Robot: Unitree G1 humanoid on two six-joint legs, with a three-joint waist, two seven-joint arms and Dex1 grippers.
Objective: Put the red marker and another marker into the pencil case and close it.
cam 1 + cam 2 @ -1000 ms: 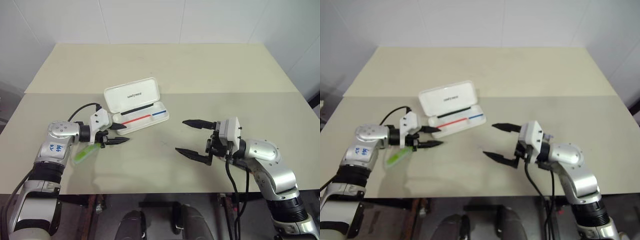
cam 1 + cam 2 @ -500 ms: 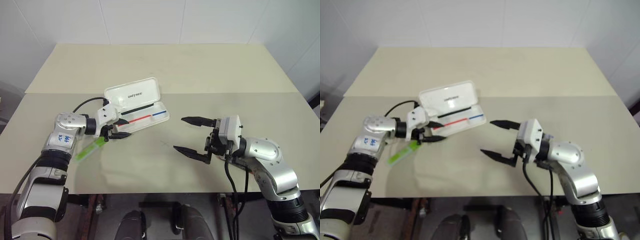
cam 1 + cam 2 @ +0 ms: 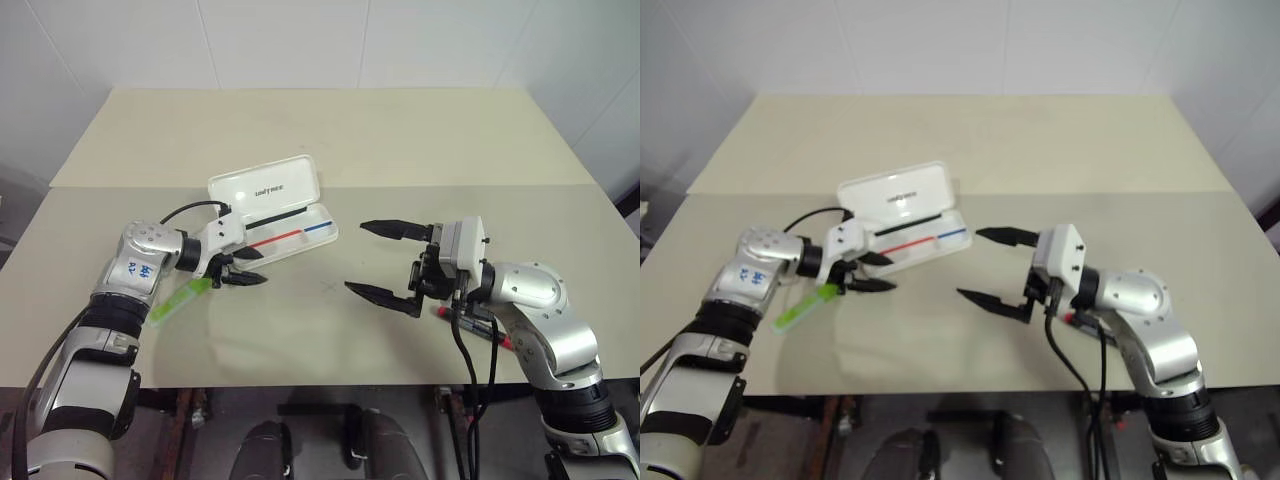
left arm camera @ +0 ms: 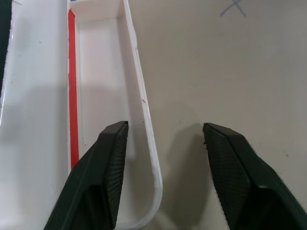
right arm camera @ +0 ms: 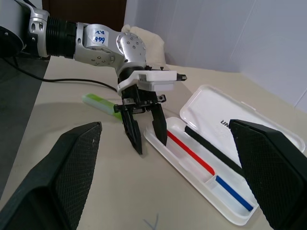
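- So far neither marker is in the pencil case (image 3: pixel 272 212), which lies open toward the tabletop's (image 3: pixel 330 135) left edge.
- My left hand (image 3: pixel 243 267), fingers apart and empty, straddles the case's front wall.
- Another marker (image 3: pixel 178 299) lies just left of it.
- My right hand (image 3: pixel 388 260) hangs wide open; the red marker (image 3: pixel 474 326) lies under that arm.

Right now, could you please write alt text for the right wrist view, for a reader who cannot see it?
The left gripper, jaws open and empty, straddles the long front wall of the open white pencil case. A green marker lies on the table behind it. The right gripper's own black fingers frame the scene.
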